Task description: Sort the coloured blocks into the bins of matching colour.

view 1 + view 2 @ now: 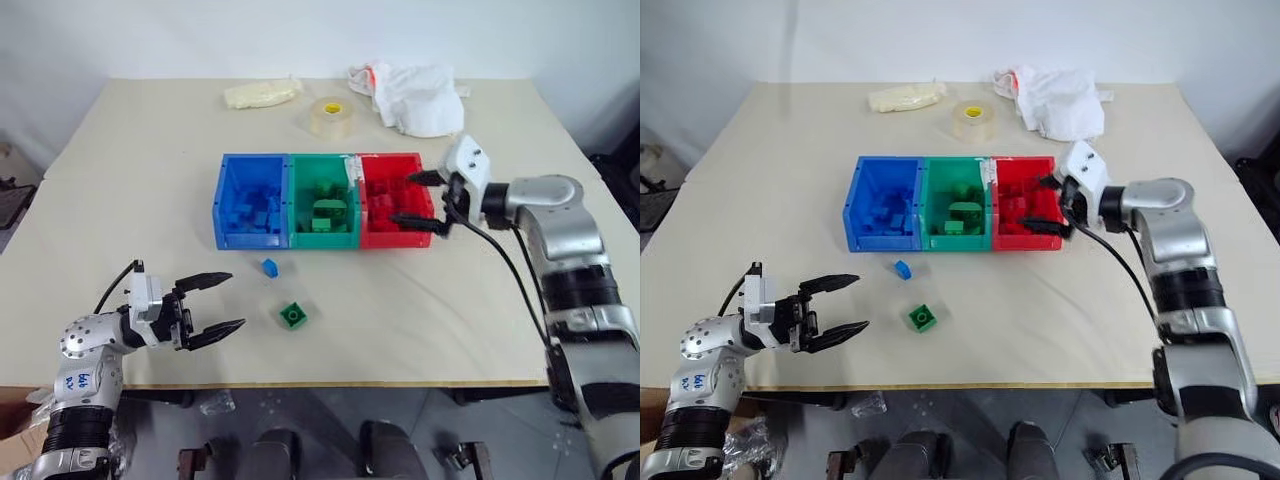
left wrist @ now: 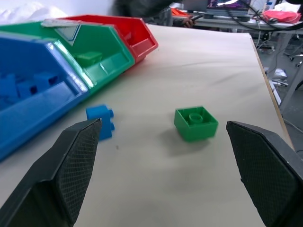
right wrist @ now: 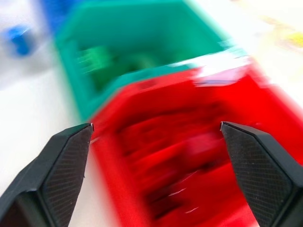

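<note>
Over red bin (image 1: 390, 200), right end effector (image 1: 420, 198) wide open, empty

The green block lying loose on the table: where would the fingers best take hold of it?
Probably by two opposite flat side walls of the green block, coming down from above. It sits flat on the table, hollow underside up, with free space all around; the blue block lies apart. The open left gripper is nearest.

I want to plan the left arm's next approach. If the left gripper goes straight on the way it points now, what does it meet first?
Probably the green block: it lies on the table between the open left gripper's fingers. The blue block sits off to one side; depth is unclear.
</note>
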Controlling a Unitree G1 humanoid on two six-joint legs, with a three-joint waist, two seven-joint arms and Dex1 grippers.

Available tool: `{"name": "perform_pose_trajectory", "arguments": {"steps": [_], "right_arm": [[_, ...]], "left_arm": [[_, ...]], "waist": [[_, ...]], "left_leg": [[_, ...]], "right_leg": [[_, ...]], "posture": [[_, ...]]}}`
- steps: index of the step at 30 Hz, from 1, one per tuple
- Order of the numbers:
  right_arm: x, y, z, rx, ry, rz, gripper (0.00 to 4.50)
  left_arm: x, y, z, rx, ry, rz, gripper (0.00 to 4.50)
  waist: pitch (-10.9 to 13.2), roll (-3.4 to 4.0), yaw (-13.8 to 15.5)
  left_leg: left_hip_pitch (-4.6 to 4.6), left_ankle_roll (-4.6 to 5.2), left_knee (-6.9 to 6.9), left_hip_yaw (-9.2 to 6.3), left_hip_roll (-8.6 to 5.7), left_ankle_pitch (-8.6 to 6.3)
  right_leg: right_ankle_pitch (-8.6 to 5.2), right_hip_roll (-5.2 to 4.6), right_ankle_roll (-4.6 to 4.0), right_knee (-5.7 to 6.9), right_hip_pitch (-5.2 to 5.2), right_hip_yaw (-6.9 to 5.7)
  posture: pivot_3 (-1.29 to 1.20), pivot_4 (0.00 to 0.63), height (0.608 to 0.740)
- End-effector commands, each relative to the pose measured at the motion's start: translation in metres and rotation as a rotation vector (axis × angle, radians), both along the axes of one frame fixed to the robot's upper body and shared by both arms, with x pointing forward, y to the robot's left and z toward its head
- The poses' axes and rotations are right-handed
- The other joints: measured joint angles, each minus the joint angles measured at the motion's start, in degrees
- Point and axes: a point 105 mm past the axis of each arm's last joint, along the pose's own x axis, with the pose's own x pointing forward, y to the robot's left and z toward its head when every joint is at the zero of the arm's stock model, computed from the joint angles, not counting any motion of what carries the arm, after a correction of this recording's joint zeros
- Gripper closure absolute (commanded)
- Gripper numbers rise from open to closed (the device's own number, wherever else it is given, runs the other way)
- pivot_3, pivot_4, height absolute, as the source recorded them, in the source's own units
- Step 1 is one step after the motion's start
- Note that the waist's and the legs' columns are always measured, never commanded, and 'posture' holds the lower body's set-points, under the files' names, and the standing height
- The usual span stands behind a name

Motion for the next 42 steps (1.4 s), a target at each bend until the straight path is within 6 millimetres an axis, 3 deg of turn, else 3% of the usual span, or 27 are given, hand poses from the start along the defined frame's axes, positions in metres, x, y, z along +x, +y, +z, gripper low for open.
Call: {"name": "perform_pose_trajectory", "arguments": {"steps": [1,8,13,16,27,31,35,38,42], "right_arm": [[-0.031,-0.021,0.006,-0.021,-0.020,0.050,0.03],[-0.075,-0.076,-0.021,-0.105,0.112,-0.047,0.03],[-0.084,-0.076,-0.022,-0.126,0.122,-0.049,0.03],[-0.080,-0.054,-0.023,-0.120,0.115,-0.001,0.03],[-0.067,0.101,-0.060,-0.014,0.136,0.335,0.03],[-0.058,0.140,-0.073,-0.024,0.115,0.382,0.03],[-0.055,0.171,-0.082,-0.030,0.093,0.443,0.03],[-0.053,0.184,-0.086,-0.028,0.094,0.457,0.03],[-0.053,0.187,-0.083,-0.004,0.083,0.475,0.94]], "left_arm": [[-0.003,0.003,0.003,0.008,-0.020,-0.004,0.00],[-0.005,0.007,0.001,0.016,-0.004,-0.010,0.00],[-0.003,0.008,0.002,0.020,0.001,-0.016,0.00],[-0.001,0.006,0.003,0.020,-0.002,-0.022,0.00],[-0.007,0.006,0.005,0.018,-0.020,-0.002,0.00],[-0.011,0.010,0.006,0.019,-0.024,0.028,0.00],[-0.018,0.011,0.005,0.017,-0.024,0.053,0.00],[-0.022,0.011,0.004,0.014,-0.021,0.069,0.00],[-0.024,0.011,0.004,0.010,-0.019,0.082,0.00]], "waist": [[0.00,0.00,0.43],[0.00,0.00,1.00],[0.00,0.00,0.67],[0.00,0.00,0.80],[0.00,-0.01,0.72],[0.00,-0.01,0.64],[-0.01,-0.02,0.49],[-0.01,-0.02,0.06],[-0.01,-0.02,-0.58]], "left_leg": [[-0.02,0.02,0.01,0.01,-0.03,0.00],[0.03,0.02,0.05,0.18,0.02,0.00],[0.12,0.02,0.03,0.36,0.13,0.00],[0.12,0.01,0.03,0.40,0.18,0.00],[0.09,0.00,0.04,0.26,0.13,0.00],[0.09,0.00,0.03,0.19,0.10,0.00],[0.10,0.00,0.03,0.09,0.02,0.00],[0.10,0.00,0.03,0.06,0.02,0.00],[0.10,0.00,0.02,-0.01,0.01,0.00]], "right_leg": [[0.00,-0.02,0.01,-0.04,0.01,0.02],[0.01,-0.01,0.02,-0.05,0.04,0.08],[0.01,0.02,0.02,-0.05,0.05,0.12],[0.01,0.03,0.02,-0.06,0.04,0.12],[0.01,0.03,0.02,-0.04,-0.02,0.13],[0.01,0.03,0.01,0.00,-0.04,0.11],[0.01,0.02,0.01,0.05,-0.02,0.11],[0.01,0.03,0.01,0.07,-0.02,0.10],[0.01,0.04,0.01,0.08,-0.01,0.06]], "posture": [[0.00,0.150,0.740],[0.00,0.150,0.740],[0.00,0.150,0.740],[0.00,0.150,0.740],[0.00,0.150,0.740],[0.00,0.150,0.740],[0.00,0.150,0.740],[0.00,0.150,0.740],[0.00,0.150,0.740]]}}
